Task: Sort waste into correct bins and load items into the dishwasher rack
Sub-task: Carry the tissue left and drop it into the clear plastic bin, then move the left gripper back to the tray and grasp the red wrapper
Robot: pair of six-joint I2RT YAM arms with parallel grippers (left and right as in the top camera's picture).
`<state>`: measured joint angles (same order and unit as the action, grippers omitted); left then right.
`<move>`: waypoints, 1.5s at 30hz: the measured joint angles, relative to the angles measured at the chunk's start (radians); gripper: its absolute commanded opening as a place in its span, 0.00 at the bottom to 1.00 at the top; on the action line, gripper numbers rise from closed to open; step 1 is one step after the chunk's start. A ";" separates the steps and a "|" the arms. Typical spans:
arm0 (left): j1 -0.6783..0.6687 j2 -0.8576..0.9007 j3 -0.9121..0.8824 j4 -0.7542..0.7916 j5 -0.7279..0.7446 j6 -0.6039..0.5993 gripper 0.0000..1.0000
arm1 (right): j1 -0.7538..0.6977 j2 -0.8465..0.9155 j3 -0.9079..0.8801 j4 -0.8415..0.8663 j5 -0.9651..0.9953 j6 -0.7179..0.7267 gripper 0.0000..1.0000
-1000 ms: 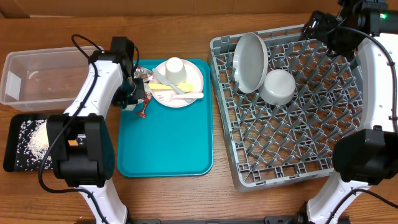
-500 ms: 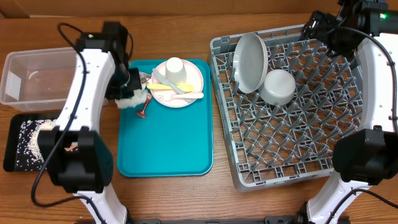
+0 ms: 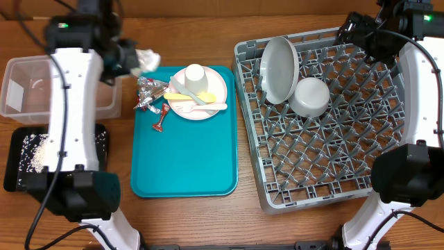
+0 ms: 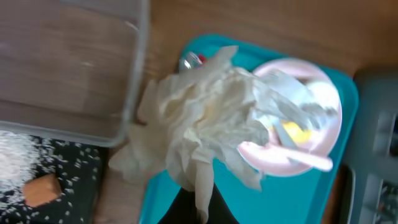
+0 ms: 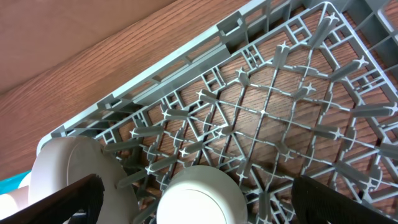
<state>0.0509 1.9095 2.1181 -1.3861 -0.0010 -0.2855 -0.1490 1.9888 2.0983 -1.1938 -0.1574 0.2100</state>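
The left claw (image 3: 132,61), pinching the crumpled white paper napkin (image 3: 146,59), is swinging off the flat teal plastic tray (image 3: 184,160) towards the clear rectangular plastic tub (image 3: 21,87), far left; the right claw (image 5: 199,199) is waiting wide open.

Scanning every view: no word, number, brand or sign can be read anywhere. The small red sachet (image 3: 159,119) and the crumpled silver foil wrapper (image 3: 148,94) on the teal tray (image 3: 184,160) are too small from overhead to make out any print. The left wrist view is too blurred for lettering to show.
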 measured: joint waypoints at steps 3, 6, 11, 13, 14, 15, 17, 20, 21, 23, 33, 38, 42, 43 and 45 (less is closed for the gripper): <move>0.092 0.000 0.021 0.013 -0.008 0.000 0.04 | 0.000 0.000 0.000 0.000 0.000 0.000 1.00; 0.188 0.000 0.021 0.013 -0.015 0.000 0.04 | 0.000 0.000 0.000 0.000 0.000 0.000 1.00; 0.320 0.000 0.014 0.049 -0.025 0.002 0.05 | 0.000 0.000 0.000 0.000 0.000 0.000 1.00; 0.348 0.001 0.008 0.079 -0.027 0.009 0.05 | 0.000 0.000 0.000 0.000 0.000 0.000 1.00; 0.359 0.004 0.008 0.092 -0.027 0.013 0.06 | 0.000 0.000 0.000 0.000 0.000 0.000 1.00; 0.370 0.009 0.008 0.107 -0.027 0.021 0.06 | 0.000 0.000 0.000 0.000 0.000 0.000 1.00; 0.384 0.021 0.008 0.127 -0.028 0.034 0.19 | 0.000 0.000 0.000 0.000 0.000 0.000 1.00; 0.396 0.048 0.008 0.158 -0.033 0.051 0.77 | 0.000 0.000 0.000 0.000 0.000 0.000 1.00; 0.400 0.058 0.008 0.164 -0.033 0.053 0.86 | 0.000 0.000 0.000 0.000 0.000 0.000 1.00; 0.403 0.071 0.003 0.171 -0.034 0.054 0.90 | 0.000 0.000 0.000 0.000 0.000 0.000 1.00; 0.397 0.077 0.082 0.035 0.066 0.054 0.86 | 0.000 0.000 0.000 0.000 0.000 0.000 1.00; 0.319 0.071 0.135 -0.081 0.172 0.058 0.86 | 0.000 0.000 0.000 0.000 0.000 0.000 1.00; 0.180 0.071 0.113 -0.167 0.206 0.071 0.86 | 0.000 0.000 0.000 0.000 0.000 0.000 1.00; 0.137 0.071 0.098 -0.179 0.207 0.077 0.86 | 0.000 0.000 0.000 -0.001 0.000 0.000 1.00; 0.056 0.071 0.055 -0.183 0.200 0.080 0.85 | 0.000 0.000 0.000 0.000 0.000 0.000 1.00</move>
<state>0.1070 1.9804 2.1735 -1.5692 0.1986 -0.2050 -0.1490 1.9888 2.0983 -1.1938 -0.1570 0.2100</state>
